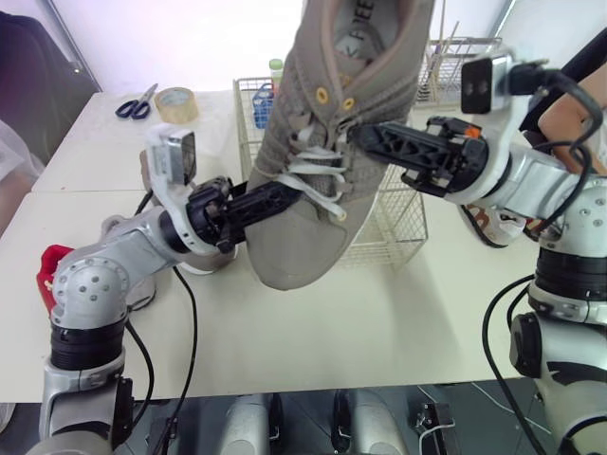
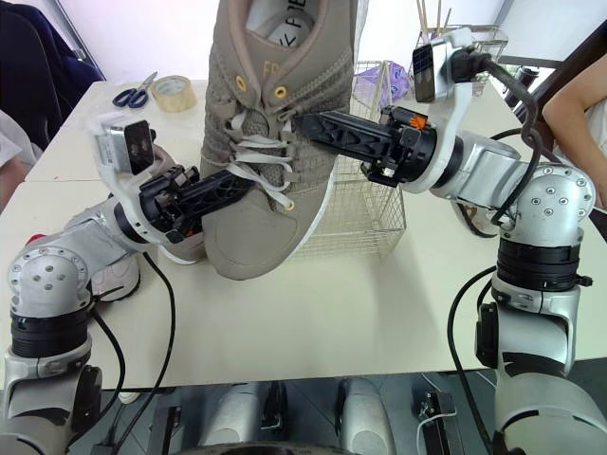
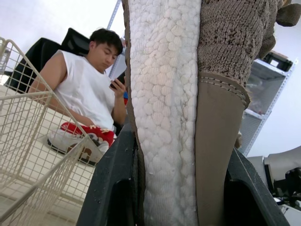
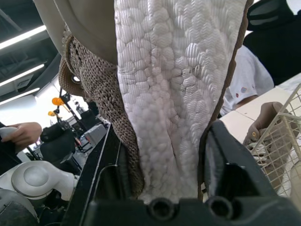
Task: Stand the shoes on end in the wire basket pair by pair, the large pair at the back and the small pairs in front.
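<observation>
Left claw point(image 1: 287, 195), right claw point(image 1: 363, 134) grip shoe point(image 1: 302, 242); left wrist view: person point(image 3: 88, 92).

This looks like a robot lab or work room, not a home. A big white desk point(image 1: 379, 322) has blue scissors point(image 1: 137, 101) and a roll of tape point(image 1: 177, 103) near its far left corner. A person point(image 3: 89, 89) sits beside the desk in a black office chair point(image 3: 37, 56), looking at a phone point(image 3: 114, 84). Metal shelves point(image 3: 275, 89) stand behind, and long strip lights point(image 4: 23, 37) run along the ceiling.
</observation>
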Robot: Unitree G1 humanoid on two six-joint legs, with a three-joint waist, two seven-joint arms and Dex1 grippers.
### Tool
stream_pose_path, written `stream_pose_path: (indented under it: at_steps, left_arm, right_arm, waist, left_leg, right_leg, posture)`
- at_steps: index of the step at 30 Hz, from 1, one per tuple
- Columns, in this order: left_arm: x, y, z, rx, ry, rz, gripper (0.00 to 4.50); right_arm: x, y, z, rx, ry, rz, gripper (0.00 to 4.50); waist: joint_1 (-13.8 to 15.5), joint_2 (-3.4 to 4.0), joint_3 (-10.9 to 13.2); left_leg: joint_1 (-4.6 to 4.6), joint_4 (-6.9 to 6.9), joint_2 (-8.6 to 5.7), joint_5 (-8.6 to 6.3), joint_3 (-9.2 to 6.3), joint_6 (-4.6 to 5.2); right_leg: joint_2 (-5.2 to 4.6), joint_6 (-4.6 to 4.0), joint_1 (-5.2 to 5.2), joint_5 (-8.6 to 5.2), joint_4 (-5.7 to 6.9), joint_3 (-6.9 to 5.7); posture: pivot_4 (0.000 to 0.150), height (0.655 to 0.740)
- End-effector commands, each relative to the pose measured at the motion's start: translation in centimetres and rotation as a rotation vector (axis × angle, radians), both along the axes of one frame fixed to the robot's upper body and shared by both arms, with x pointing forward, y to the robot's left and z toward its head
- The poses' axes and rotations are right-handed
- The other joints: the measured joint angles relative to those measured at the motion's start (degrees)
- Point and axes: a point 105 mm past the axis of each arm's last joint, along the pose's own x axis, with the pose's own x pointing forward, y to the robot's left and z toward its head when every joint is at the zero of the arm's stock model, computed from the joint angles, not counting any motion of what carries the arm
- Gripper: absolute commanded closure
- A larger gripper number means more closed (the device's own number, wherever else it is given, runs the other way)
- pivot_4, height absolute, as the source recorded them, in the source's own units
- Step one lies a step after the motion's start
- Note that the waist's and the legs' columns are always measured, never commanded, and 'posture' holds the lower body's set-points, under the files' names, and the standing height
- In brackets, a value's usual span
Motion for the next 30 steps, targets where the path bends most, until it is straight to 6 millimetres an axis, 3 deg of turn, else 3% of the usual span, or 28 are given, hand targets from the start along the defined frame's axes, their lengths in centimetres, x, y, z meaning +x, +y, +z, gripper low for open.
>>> stream_pose_path:
  at_steps: [1, 5, 6, 10, 14, 16, 18, 23, 30]
  left_arm:
    - [0.1, -0.1, 0.6, 0.01, -0.039, 0.023, 3.3]
    - [0.5, 0.1, 0.0, 0.076, -0.047, 0.072, 1.49]
    - [0.5, 0.2, 0.0, 0.098, -0.057, 0.096, 1.02]
    - [0.5, 0.9, 0.4, 0.163, -0.105, 0.219, 1.02]
    - [0.1, 2.1, 1.5, 0.185, -0.131, 0.35, 1.02]
    - [-0.9, 3.0, 2.0, 0.215, -0.134, 0.385, 1.02]
    - [-1.8, 3.7, 2.1, 0.239, -0.125, 0.395, 1.02]
    - [-3.3, 4.4, 1.5, 0.28, -0.065, 0.378, 1.02]
    - [-5.4, 4.2, 0.3, 0.341, -0.014, 0.369, 1.02]
  right_arm:
    - [-1.5, 0.6, 2.3, 0.038, -0.125, 0.036, 3.04]
    - [-1.3, -0.5, 4.2, 0.164, -0.301, -0.078, 3.04]
    - [-1.2, -0.5, 4.0, 0.125, -0.337, -0.09, 3.04]
    - [-0.3, -1.1, 4.8, 0.065, -0.386, -0.115, 3.04]
    - [0.6, -3.3, 6.9, 0.077, -0.452, -0.118, 3.04]
    - [2.2, -5.5, 9.3, 0.138, -0.531, -0.192, 3.04]
    - [3.7, -6.6, 10.5, 0.139, -0.621, -0.262, 3.04]
    - [6.9, -7.4, 10.8, 0.05, -0.75, -0.345, 3.04]
    - [9.2, -5.8, 9.3, -0.096, -0.812, -0.363, 3.04]
  waist:
    - [-0.02, 0.0, 0.0]
    - [-0.02, 0.01, 0.0]
    - [0.03, 0.01, 0.0]
    - [0.0, 0.01, 0.03]
    - [-0.24, 0.01, 0.04]
    - [-0.38, 0.0, 0.06]
    - [-0.77, 0.02, 0.07]
    - [-1.66, 0.04, 0.08]
    - [-1.99, 0.22, 0.2]
  left_leg:
    - [0.0, 0.0, 0.0, 0.0, 0.0, 0.0]
    - [0.0, -0.01, 0.0, 0.0, 0.01, 0.0]
    - [0.0, -0.02, 0.0, 0.0, 0.01, 0.0]
    - [-0.05, -0.03, -0.02, -0.01, 0.01, 0.01]
    - [-0.05, -0.04, 0.01, -0.01, 0.01, 0.02]
    - [-0.04, -0.06, 0.02, -0.01, 0.01, 0.01]
    - [-0.05, -0.08, 0.02, -0.01, 0.03, 0.01]
    - [-0.04, -0.15, 0.01, -0.02, 0.06, 0.01]
    - [-0.04, -0.24, 0.03, 0.0, 0.08, -0.05]
  right_leg:
    - [0.0, 0.0, 0.0, 0.0, 0.0, 0.0]
    - [0.0, 0.0, -0.01, 0.0, -0.01, 0.0]
    - [0.0, 0.0, -0.02, 0.0, -0.01, 0.0]
    - [-0.02, 0.01, -0.04, 0.0, -0.06, 0.0]
    - [-0.01, 0.01, -0.06, 0.0, -0.05, 0.0]
    - [-0.01, 0.01, -0.08, 0.0, -0.05, 0.01]
    - [-0.02, 0.01, -0.1, 0.0, -0.08, 0.01]
    - [-0.02, 0.01, -0.1, -0.01, -0.17, 0.02]
    - [-0.03, 0.01, -0.16, -0.01, -0.18, 0.03]
  posture:
    - [0.15, 0.74]
    - [0.15, 0.74]
    - [0.15, 0.74]
    - [0.15, 0.74]
    - [0.15, 0.74]
    - [0.15, 0.74]
    - [0.15, 0.74]
    - [0.15, 0.74]
    - [0.15, 0.74]
